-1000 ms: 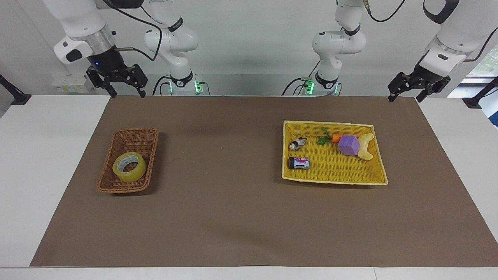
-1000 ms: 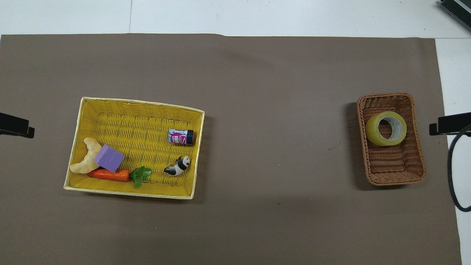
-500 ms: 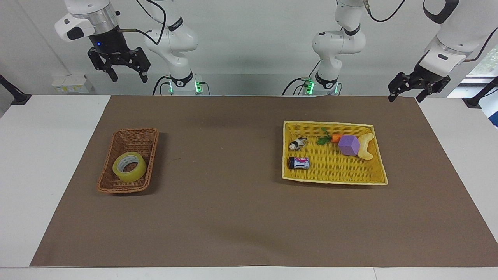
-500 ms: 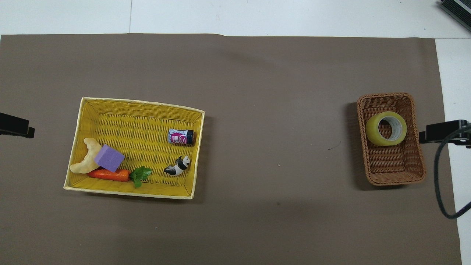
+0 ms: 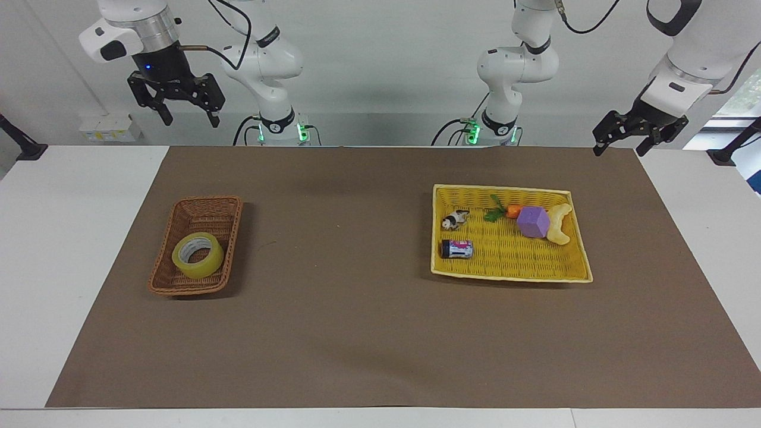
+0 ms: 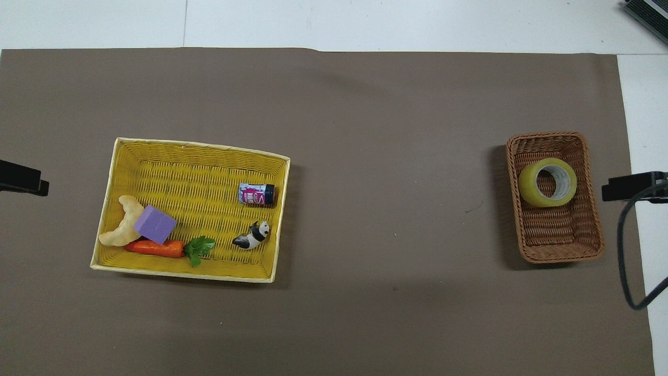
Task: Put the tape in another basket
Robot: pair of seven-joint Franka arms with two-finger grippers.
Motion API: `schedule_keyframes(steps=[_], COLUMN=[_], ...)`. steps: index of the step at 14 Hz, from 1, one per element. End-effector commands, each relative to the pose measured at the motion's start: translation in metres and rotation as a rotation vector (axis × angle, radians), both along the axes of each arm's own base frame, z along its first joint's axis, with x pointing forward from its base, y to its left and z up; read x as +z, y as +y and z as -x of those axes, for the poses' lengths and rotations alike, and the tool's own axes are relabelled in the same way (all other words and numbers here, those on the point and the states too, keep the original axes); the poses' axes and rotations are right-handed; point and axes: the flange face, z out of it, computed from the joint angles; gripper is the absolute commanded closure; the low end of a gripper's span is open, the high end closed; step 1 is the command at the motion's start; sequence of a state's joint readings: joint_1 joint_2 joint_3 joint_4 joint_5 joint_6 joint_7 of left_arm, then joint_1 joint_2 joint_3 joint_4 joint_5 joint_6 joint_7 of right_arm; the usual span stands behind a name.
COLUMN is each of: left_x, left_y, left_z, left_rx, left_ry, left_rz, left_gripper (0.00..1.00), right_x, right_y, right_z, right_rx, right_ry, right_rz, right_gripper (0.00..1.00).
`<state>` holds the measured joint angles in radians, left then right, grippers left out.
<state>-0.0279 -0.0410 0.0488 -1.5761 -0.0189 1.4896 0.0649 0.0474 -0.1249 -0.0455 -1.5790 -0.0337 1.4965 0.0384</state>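
The tape (image 5: 197, 255) is a yellowish roll lying flat in the brown wicker basket (image 5: 178, 220), in the part of the basket farther from the robots. Both also show in the overhead view, the tape (image 6: 547, 183) and the basket (image 6: 558, 245). My right gripper (image 5: 190, 120) is open and empty, raised high over the middle of the mat's edge at the right arm's end, well apart from the basket. Only its tip (image 6: 626, 187) shows from overhead. My left gripper (image 5: 618, 148) is open and empty and waits over the middle of the mat's side at the left arm's end.
A flat yellow woven tray (image 5: 511, 276) stands toward the left arm's end. It holds a small dark can (image 5: 456, 248), a panda figure (image 5: 455, 220), a carrot (image 5: 508, 211), a purple block (image 5: 533, 222) and a pale curved pastry (image 5: 560, 226).
My right gripper has shifted slightly, still open. The left arm, tape and baskets have not moved.
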Motion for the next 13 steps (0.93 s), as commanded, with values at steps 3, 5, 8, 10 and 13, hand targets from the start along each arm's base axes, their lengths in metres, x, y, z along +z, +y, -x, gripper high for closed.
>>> schedule_keyframes(steps=[3,5,8,10,13], left_x=[0.003,0.003,0.003,0.003,0.003], left_y=[0.000,0.000,0.000,0.000,0.000], left_z=[0.003,0.003,0.003,0.003,0.003], left_rx=[-0.006,-0.006,-0.006,-0.006,-0.006], left_ry=[0.005,0.005,0.005,0.005,0.005], left_rz=[-0.013,-0.012,-0.013,-0.013,-0.013], left_gripper=[0.00,0.00,0.00,0.00,0.00], right_x=[-0.003,-0.005,-0.006,-0.006,-0.005], right_y=[0.002,0.002,0.004,0.004,0.004], right_z=[0.010,0.017,0.020,0.020,0.019], right_rx=[0.018,0.014,0.011,0.009,0.013], right_ry=[0.001,0.007,0.009,0.009,0.000], right_rz=[-0.009,-0.014,-0.014,-0.014,-0.014], right_gripper=[0.00,0.00,0.00,0.00,0.00])
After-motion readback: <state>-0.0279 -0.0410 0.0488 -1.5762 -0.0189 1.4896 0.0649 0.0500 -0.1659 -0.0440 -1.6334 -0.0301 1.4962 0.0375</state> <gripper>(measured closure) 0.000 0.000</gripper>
